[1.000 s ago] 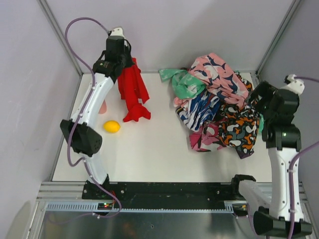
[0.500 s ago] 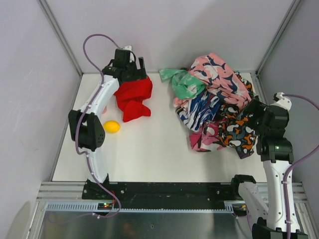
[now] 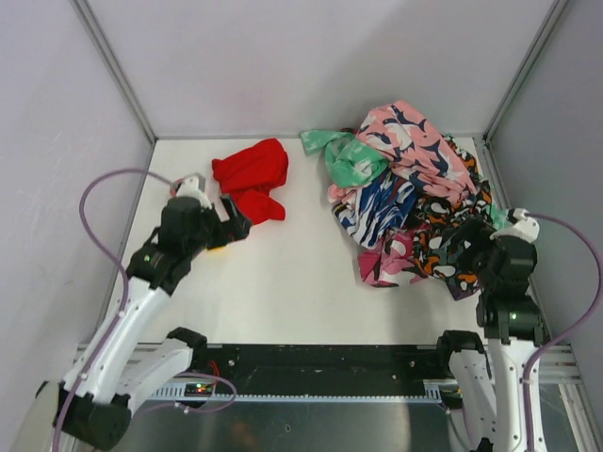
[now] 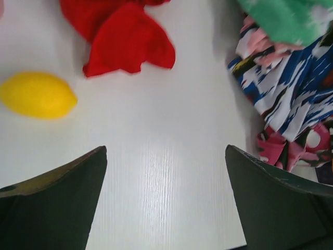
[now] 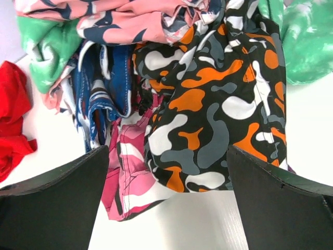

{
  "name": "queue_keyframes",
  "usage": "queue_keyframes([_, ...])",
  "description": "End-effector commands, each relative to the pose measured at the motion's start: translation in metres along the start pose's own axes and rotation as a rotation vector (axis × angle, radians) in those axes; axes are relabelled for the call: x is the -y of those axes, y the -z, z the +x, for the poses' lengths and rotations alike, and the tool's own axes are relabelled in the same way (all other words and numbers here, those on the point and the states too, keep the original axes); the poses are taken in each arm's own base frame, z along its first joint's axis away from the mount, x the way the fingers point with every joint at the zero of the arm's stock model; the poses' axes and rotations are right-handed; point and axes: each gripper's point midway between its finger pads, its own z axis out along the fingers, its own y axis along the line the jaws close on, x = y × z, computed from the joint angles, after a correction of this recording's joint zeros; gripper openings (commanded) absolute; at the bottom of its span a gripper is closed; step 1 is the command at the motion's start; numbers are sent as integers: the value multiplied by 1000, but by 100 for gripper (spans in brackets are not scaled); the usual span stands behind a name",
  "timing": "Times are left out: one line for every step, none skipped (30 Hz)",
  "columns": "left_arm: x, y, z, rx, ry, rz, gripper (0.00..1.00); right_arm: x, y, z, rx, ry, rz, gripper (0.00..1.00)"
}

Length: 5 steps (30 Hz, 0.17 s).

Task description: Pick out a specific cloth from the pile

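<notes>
Your top camera looks down from above and behind the arms, taking in the whole table [image 3: 301,282]. Your left wrist camera sits low and close, facing the red cloth [image 4: 125,39] and lemon [image 4: 37,95]. Your right wrist camera hangs close before the pile [image 5: 208,104]. All three views share the red cloth and the pile's blue-white edge.

— The heap of multicoloured patterned cloths [image 3: 415,202] looks like soft, matt fabric, creased all over.
— The crumpled red cloth [image 3: 252,179] is matt too. The oval yellow lemon-shaped thing [image 4: 37,95] looks smooth and faintly shiny.
— The white table top [image 4: 166,172] is smooth, finely grained, with a slight sheen.
</notes>
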Motion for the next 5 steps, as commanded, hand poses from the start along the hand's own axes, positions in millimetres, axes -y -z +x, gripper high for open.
queue_keyframes([-18, 12, 25, 21, 114, -35, 100, -14, 11, -8, 108, 6, -113, 99])
queue_keyframes([-19, 16, 26, 31, 124, -32, 100, -13, 12, -6, 119, 6, -120, 99])
queue_keyframes([-21, 19, 27, 39, 135, -35, 100, -13, 12, -4, 125, 2, -123, 99])
queue_keyframes([-23, 21, 27, 42, 146, -42, 100, -12, 13, -4, 133, -1, -125, 99])
queue_keyframes([-25, 23, 29, 39, 155, -54, 100, -11, 14, -3, 140, 0, -127, 99])
